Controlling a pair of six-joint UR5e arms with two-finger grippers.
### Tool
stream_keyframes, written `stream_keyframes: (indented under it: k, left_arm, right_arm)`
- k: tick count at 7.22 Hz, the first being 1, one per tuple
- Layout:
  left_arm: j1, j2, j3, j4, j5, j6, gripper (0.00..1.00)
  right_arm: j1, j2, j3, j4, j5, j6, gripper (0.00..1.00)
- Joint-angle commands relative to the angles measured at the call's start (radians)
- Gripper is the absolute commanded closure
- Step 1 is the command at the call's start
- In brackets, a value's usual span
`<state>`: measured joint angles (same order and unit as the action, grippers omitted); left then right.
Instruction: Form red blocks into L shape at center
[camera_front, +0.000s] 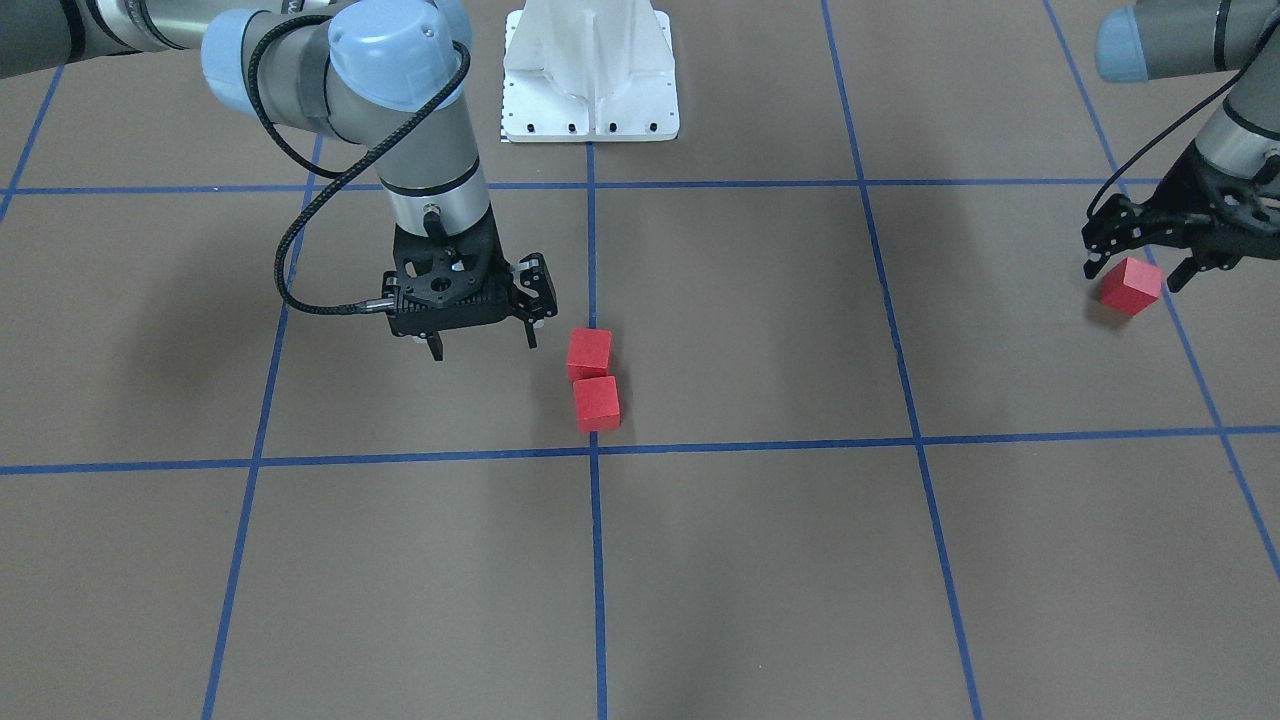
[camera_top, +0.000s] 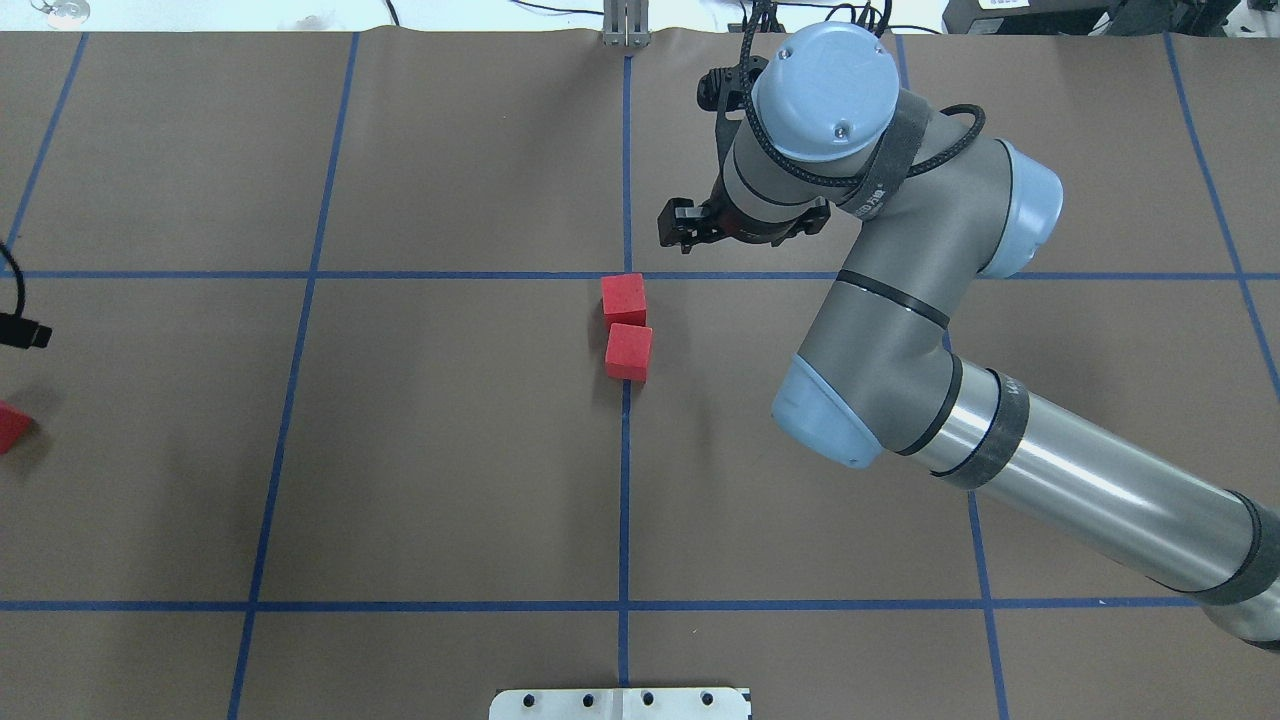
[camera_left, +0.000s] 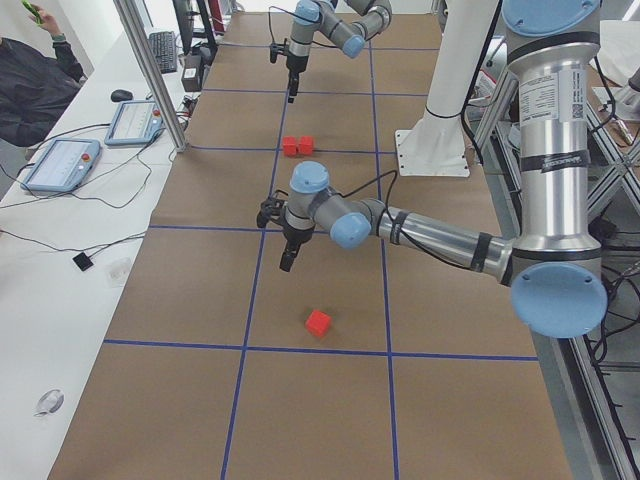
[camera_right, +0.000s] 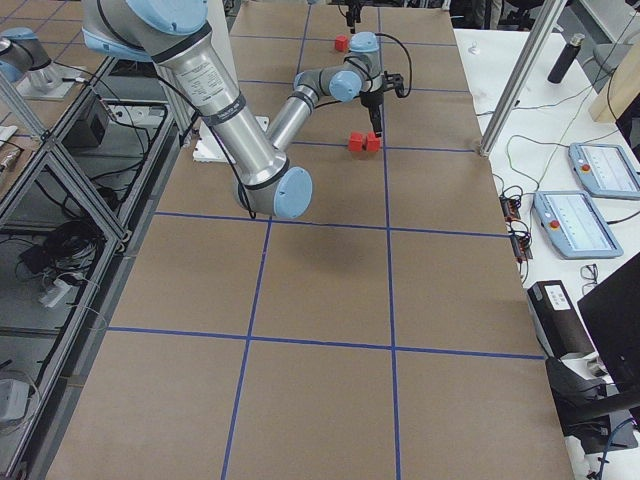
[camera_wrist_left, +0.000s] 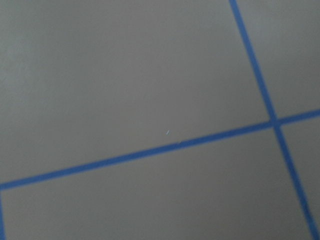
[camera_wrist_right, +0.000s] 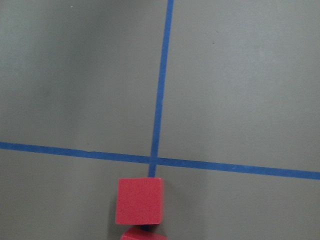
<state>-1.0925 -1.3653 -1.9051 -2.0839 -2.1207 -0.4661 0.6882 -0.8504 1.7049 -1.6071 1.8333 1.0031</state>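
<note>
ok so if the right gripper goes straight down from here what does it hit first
Most likely the bare brown surface. The right gripper points down, open, and hangs beside the nearest red block, not over it, though its height makes that hard to judge.

The red blocks (camera_front: 590, 353) look matte, possibly painted wood; the brown surface (camera_front: 750, 320) is dull, paper-like.
</note>
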Motion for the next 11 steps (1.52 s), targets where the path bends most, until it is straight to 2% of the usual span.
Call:
stream_keyframes:
  k: [1, 2, 4, 5, 7, 11]
  left_arm:
    - [-0.032, 0.165, 0.011, -0.145, -0.033, 0.182, 0.0]
    - [-0.049, 0.175, 0.055, -0.157, -0.045, 0.29, 0.0]
    - [-0.046, 0.169, 0.182, -0.296, -0.045, 0.285, 0.0]
    - [-0.043, 0.155, 0.225, -0.315, -0.044, 0.274, 0.0]
    - [-0.043, 0.135, 0.227, -0.333, -0.045, 0.16, 0.0]
    - [-0.038, 0.065, 0.294, -0.338, -0.045, 0.156, 0.0]
  right_arm:
    - [0.005, -0.032, 0.002, 0.007, 0.001, -0.009, 0.01]
    - [0.005, -0.039, 0.004, 0.009, 0.001, -0.009, 0.01]
    - [0.005, -0.079, 0.001, 0.079, 0.001, -0.009, 0.01]
    - [0.005, -0.094, 0.001, 0.11, 0.003, -0.008, 0.01]
    - [0.005, -0.095, 0.002, 0.11, 0.003, -0.008, 0.01]
    - [0.007, -0.095, 0.002, 0.11, 0.003, -0.008, 0.01]
